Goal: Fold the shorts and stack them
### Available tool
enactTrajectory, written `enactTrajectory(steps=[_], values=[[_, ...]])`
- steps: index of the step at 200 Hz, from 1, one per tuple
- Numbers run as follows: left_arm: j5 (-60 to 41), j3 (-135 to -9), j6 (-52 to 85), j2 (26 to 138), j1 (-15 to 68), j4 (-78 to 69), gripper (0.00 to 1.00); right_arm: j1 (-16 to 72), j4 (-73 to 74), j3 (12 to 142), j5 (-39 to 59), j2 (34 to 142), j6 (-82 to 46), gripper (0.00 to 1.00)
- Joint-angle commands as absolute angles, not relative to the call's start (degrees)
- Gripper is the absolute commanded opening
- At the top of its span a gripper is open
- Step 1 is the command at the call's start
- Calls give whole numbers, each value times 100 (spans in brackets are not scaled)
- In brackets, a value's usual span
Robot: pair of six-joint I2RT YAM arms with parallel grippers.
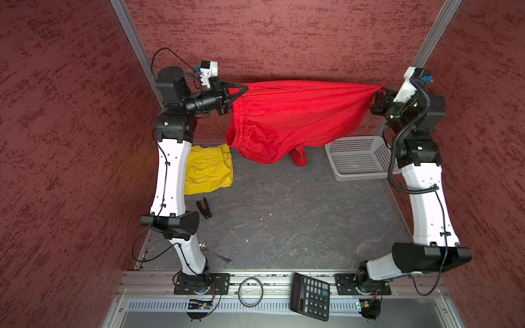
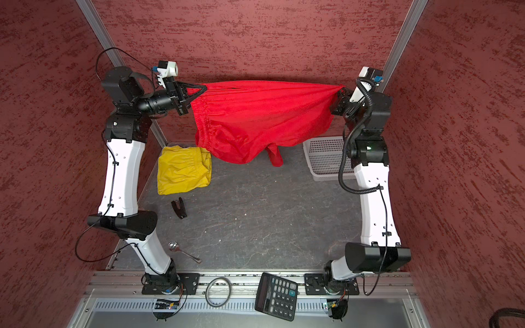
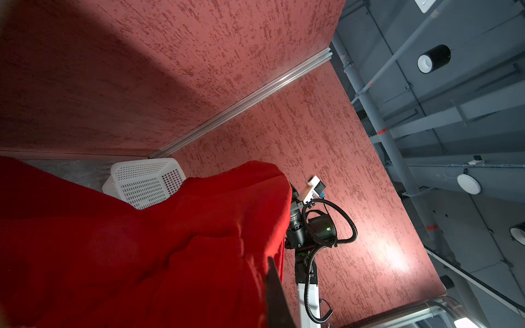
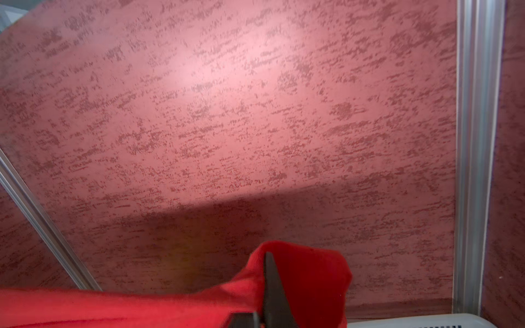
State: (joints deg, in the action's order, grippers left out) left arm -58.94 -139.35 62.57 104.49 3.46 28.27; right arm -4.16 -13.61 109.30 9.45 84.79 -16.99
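We hold the red shorts [image 1: 289,119] stretched in the air between our left end effector [image 1: 243,89] and right end effector [image 1: 378,92], each pinched shut on a bunched corner. We judge this lets the thin, slick cloth hang mostly clear of the worktop [image 1: 284,213] and smooth out for folding. Its gathered elastic waistband [image 1: 241,125] droops just below the left end effector. The yellow shorts [image 1: 208,170], a rumpled square, lie on the worktop under that same end effector.

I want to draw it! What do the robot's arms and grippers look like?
The left arm and right arm have white shells and black joints. The left gripper and right gripper are black. A ribbed black hose loops along the right arm.
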Motion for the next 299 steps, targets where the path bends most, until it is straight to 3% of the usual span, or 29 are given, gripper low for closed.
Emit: enactTrajectory(steps=[1,42,78,111,137,151,168,198,223,244,268,299], values=[[-5727,-13431,6167,10281,113,2612,0,-903,-1494,11074,-336,8360,-1969,0],[-5709,-12314,5889,10170,119,2483,0,-905,-1657,10793,233,8646,-2113,0],[-5884,-12289,5922,10878,35,2319,0,-896,-1192,9876,705,8872,-2447,0],[-6164,-14073,6623,12347,-60,1990,0,-841,-1320,10213,774,9316,-2344,0],[-6126,-16130,8653,13747,-185,392,0,-821,-1409,10822,649,9438,-2115,0],[-5851,-16384,9491,13954,-291,-562,0,-820,-1276,10956,482,9288,-1993,0],[-5895,-16220,9144,13609,-414,-417,0,-819,-1018,10894,370,8946,-1783,0],[-6270,-14039,8029,11953,-314,-437,0,-819,-329,9654,458,7880,-1620,0],[-6275,-11683,6381,10426,-269,409,0,-809,306,7560,695,6723,-2106,0],[-6174,-9268,5961,9371,-284,53,0,-700,459,5761,868,5793,-2659,0],[-6054,-6949,5850,8669,-313,-514,0,-448,467,4020,1132,4923,-3084,0],[-5707,-5050,5320,8184,-192,-390,0,-297,-467,3145,1262,4123,-2951,0]])
